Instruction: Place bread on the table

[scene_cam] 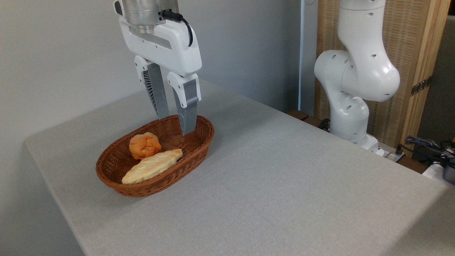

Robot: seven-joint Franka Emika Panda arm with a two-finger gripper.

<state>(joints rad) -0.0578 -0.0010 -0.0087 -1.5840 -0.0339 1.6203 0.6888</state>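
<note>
We see the bun [144,145] lying in the basket [199,151] on the counter [284,170], touching the long loaf [153,166]. Our tool [175,124] hangs above, parted and empty. We judge the bun light and soft; grip its rounded sides gently.

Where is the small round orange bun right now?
The bun lies inside the wicker basket at the picture's left, against the pale braided loaf, below and left of the open gripper.

Fingers [162,106] parted, pointing down
</note>
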